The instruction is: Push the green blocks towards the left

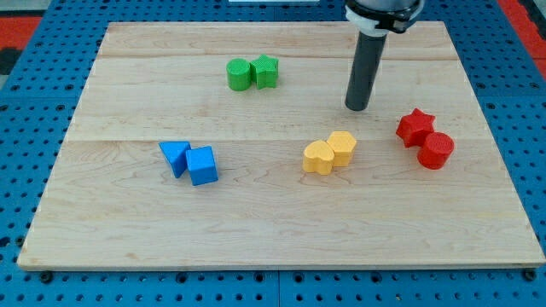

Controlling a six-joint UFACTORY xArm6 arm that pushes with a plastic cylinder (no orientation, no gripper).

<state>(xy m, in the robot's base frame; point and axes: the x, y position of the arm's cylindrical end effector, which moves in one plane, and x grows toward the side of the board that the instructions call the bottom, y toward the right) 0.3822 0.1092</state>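
Note:
Two green blocks sit touching near the view's top, left of centre: a green cylinder [239,75] and, on its right, a green star-like block [265,71]. My tip [357,107] stands on the wooden board [273,222] to the right of the green pair and a little lower, well apart from it. The tip touches no block.
Two yellow blocks [329,153] lie just below and left of the tip. A red star [415,126] and a red cylinder [436,150] lie to its lower right. Two blue blocks [190,161] lie at the lower left. A blue pegboard [34,94] surrounds the board.

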